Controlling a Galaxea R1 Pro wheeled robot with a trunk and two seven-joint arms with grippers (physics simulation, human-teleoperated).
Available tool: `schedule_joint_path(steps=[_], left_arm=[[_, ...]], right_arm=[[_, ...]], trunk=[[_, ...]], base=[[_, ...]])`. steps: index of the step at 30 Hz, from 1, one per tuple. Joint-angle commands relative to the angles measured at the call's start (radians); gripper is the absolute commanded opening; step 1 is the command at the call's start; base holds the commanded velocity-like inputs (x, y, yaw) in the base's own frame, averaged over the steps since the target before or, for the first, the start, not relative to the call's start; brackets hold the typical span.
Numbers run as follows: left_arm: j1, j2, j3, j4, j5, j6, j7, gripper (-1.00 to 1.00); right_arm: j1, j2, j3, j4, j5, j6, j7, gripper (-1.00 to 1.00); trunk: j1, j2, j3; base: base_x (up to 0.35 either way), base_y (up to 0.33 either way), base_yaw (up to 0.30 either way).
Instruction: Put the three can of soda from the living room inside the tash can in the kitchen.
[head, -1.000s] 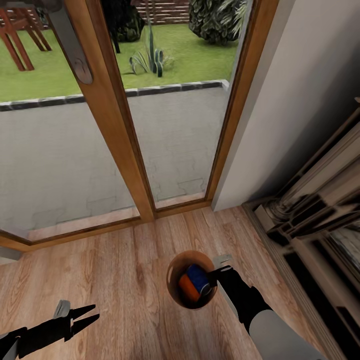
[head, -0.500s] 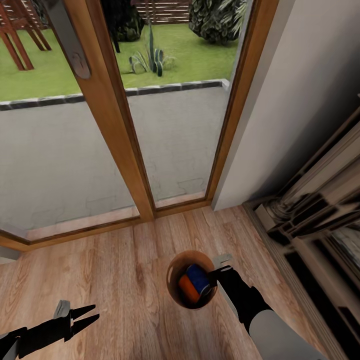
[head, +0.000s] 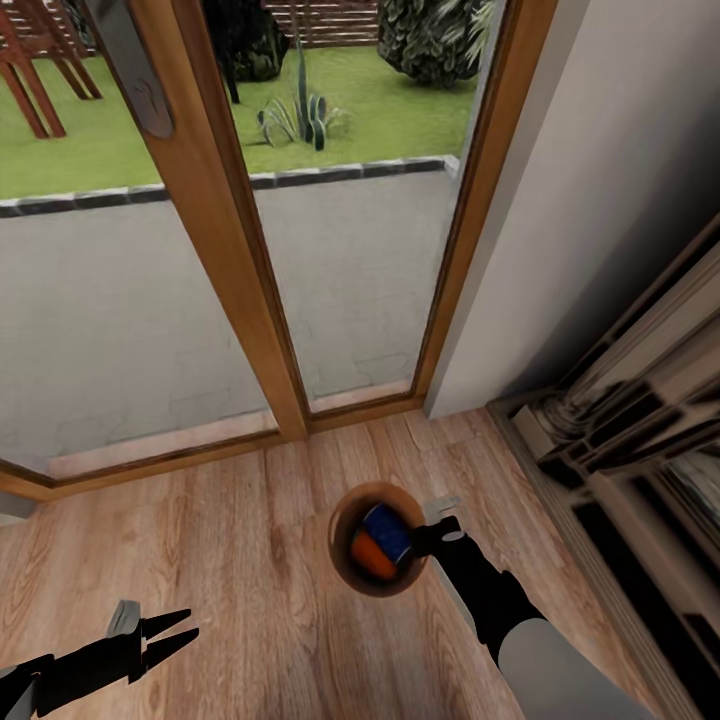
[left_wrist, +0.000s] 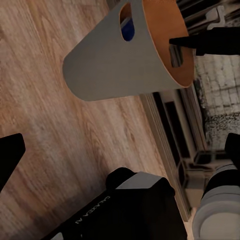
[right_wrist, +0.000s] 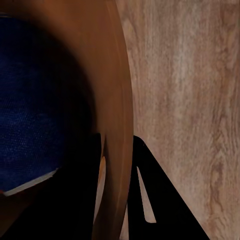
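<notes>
Copper-lined, the bin (head: 345, 560) hangs just above the plank floor (head: 220, 560), near the glass door (head: 340, 270), with a blue can (head: 386, 530) and an orange can (head: 370, 557) inside. The right gripper (head: 428, 540) pinches its right rim, one finger inside and one outside. The left gripper (head: 170, 632) hovers empty at near left, fingers wide open. Held by one edge, the bin could tilt or slip on a sharp turn, spilling cans; a third can cannot be made out.
</notes>
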Motion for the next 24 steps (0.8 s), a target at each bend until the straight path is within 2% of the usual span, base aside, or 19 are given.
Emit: schedule_joint_path(steps=[1, 24], left_arm=[[0.000, 0.000, 0.000, 0.000, 0.000, 0.000, 0.000, 1.00], [0.000, 0.000, -0.003, 0.000, 0.000, -0.001, 0.001, 1.00]], right_arm=[[0.000, 0.000, 0.000, -0.001, -0.005, -0.001, 0.005, -1.00], [0.000, 0.000, 0.001, -0.003, -0.005, -0.002, 0.005, -1.00]], trunk=[[0.004, -0.007, -0.003], [0.092, -0.168, -0.075]], base=[[0.000, 0.000, 0.000], [0.000, 0.000, 0.000]])
